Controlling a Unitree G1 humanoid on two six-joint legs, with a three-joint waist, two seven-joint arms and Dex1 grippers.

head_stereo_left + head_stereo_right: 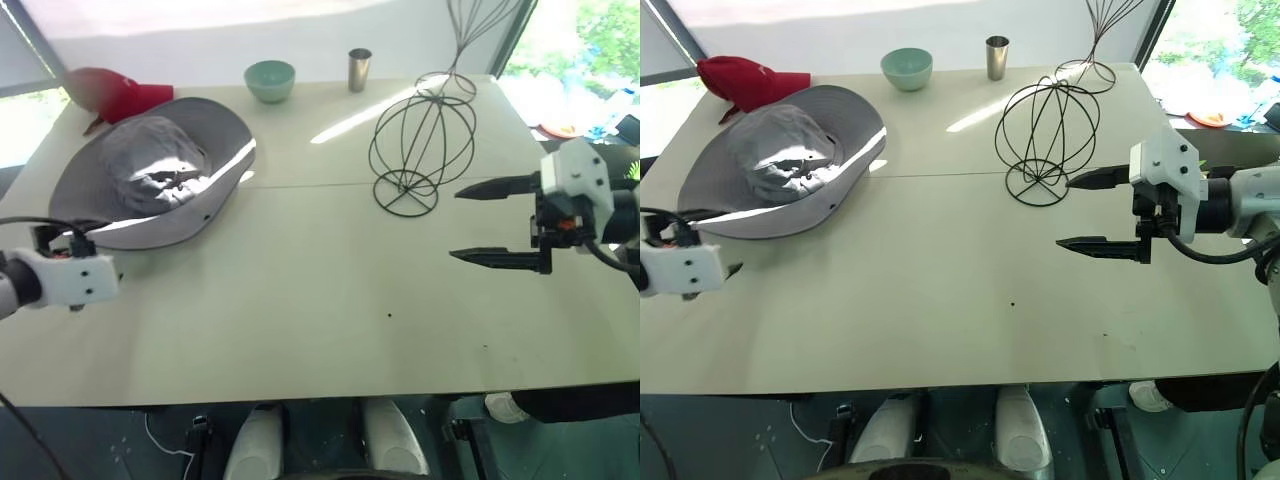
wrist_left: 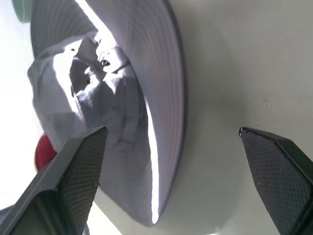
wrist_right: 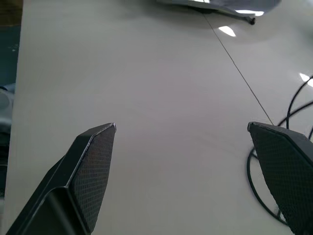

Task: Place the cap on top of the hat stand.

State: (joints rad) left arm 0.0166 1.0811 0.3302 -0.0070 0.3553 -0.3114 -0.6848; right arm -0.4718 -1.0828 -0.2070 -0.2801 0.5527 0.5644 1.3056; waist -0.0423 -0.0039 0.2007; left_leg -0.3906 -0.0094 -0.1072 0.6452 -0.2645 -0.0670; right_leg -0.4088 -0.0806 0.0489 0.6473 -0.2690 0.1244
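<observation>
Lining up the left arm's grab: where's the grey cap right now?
In the head views the cap lies flat on the table's far left, beside the red baseball cap, across from the hat stand.

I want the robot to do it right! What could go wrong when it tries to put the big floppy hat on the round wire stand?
The cap is soft and floppy, so the open left gripper might pinch only the brim and let the crown sag or slip. The hat stand is thin wire and looks light; the right gripper beside it could knock it over. The red cap touches the brim and might get dragged along.
</observation>
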